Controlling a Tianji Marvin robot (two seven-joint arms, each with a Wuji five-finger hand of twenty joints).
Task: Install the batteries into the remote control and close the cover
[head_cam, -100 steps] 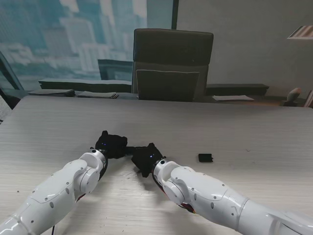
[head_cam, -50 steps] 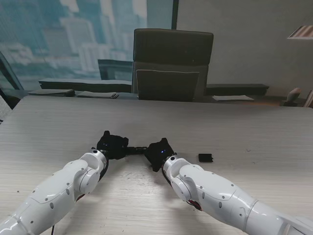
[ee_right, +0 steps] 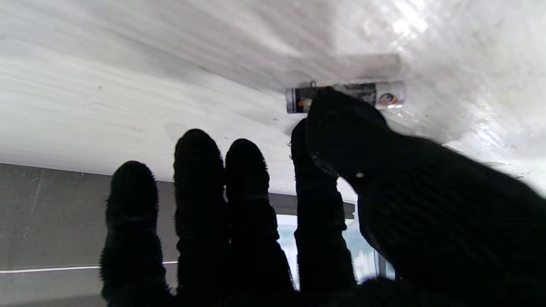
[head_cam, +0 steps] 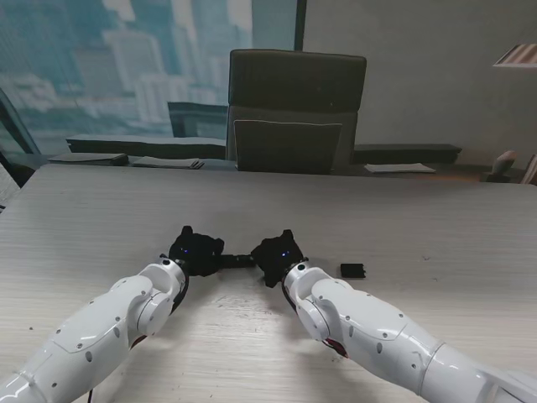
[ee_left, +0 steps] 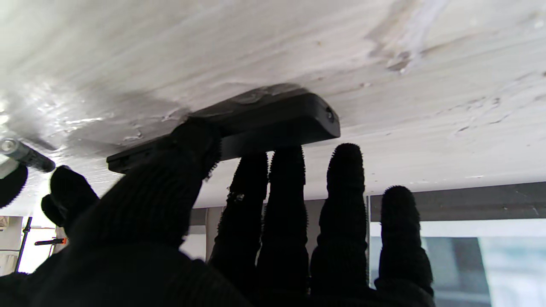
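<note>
Stand view high, looks down; wrist views close, inverted, share table (head_cam: 419, 210).

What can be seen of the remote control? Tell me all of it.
The remote control is a long, slim, dark bar that looks like matte plastic, with rounded corners and a small round spot at one end face. It lies flat on the pale wood-grain table. The left hand is on it: the thumb presses one long side and fingertips meet the other. In the stand view it shows only as a dark strip between the two gloved hands. Its battery bay is not visible.
</note>
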